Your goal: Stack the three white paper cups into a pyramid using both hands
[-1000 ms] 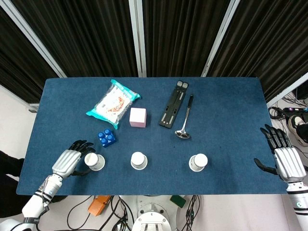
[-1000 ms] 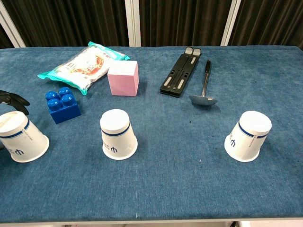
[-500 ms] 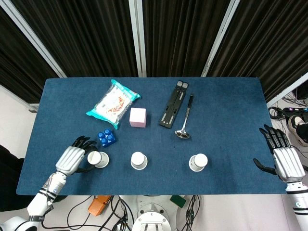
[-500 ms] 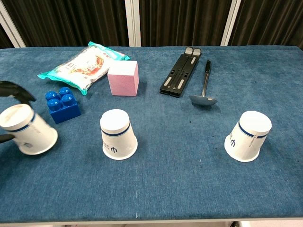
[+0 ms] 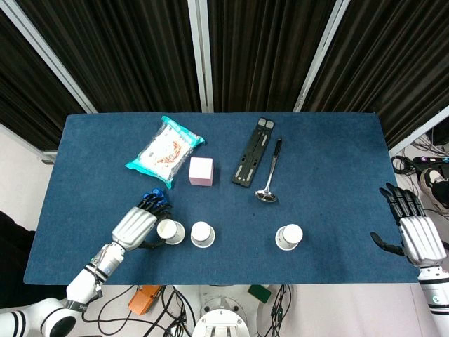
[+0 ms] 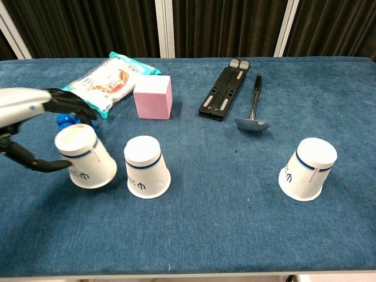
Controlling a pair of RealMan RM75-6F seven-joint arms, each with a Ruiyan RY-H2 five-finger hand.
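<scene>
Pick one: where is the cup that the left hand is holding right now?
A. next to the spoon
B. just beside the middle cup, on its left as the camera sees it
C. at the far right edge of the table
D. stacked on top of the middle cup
B: the left hand grips the cup just left of the middle cup in the chest view, not on top of it; the head view shows the same.

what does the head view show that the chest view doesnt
Only the head view shows the right hand, open off the table's right end, plus the floor and cables below. Only the chest view shows the cups' blue markings, as on the right cup. Both show the left hand holding the left cup beside the middle cup, and the pink block.
</scene>
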